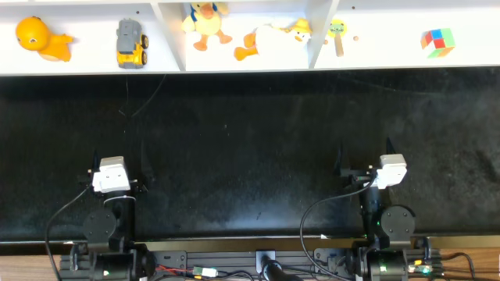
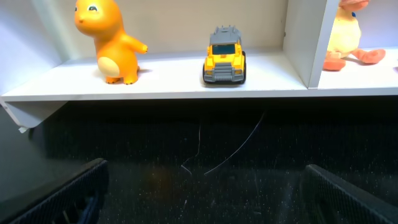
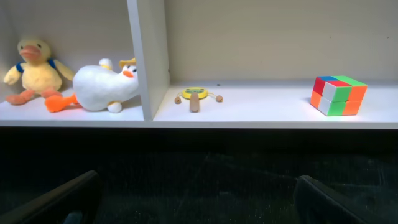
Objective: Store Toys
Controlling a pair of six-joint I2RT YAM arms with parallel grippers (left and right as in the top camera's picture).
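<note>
Both my jaws gape wide and empty over the middle of the counter [image 1: 250, 156], the toys [image 1: 205, 23] straight ahead on the shelf [image 1: 250, 72] along its far edge: truck [image 2: 224, 56] nose-on to my left, cube [image 3: 339, 94] before my right.

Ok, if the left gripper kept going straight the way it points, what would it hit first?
Likely the white shelf's front edge, just below the yellow toy truck. The black mat before the left gripper looks free, though its tilt and the depth are hard to judge.
</note>
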